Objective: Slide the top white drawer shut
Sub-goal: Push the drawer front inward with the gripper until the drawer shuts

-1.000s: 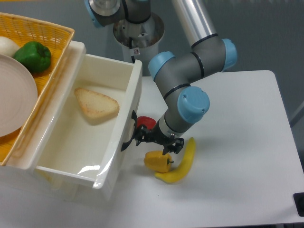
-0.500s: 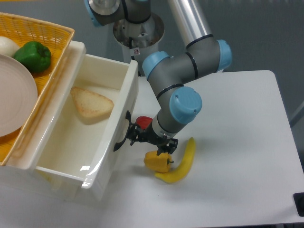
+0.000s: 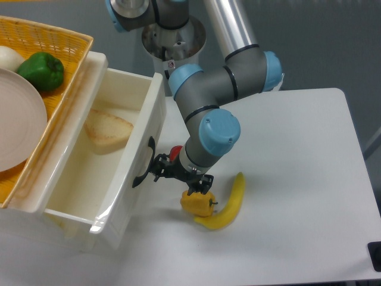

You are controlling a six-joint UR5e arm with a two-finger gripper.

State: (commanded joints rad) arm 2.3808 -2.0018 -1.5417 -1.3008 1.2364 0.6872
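Large glossy white plastic top drawer [image 3: 89,179]: left of frame, partly pulled out of its cabinet, interior exposed, holding one slice of tan bread [image 3: 107,130]; black curved handle [image 3: 144,164] on its front panel. Black two-finger gripper [image 3: 169,174]: just beside the handle, against the drawer front; whether its fingers are parted or closed cannot be told. Yellow bell pepper [image 3: 198,202] and yellow banana [image 3: 226,202]: touching, on the white table [image 3: 297,179]. Yellow woven basket [image 3: 41,42]: atop the cabinet, containing green bell pepper [image 3: 40,70] and pale plate [image 3: 18,119].
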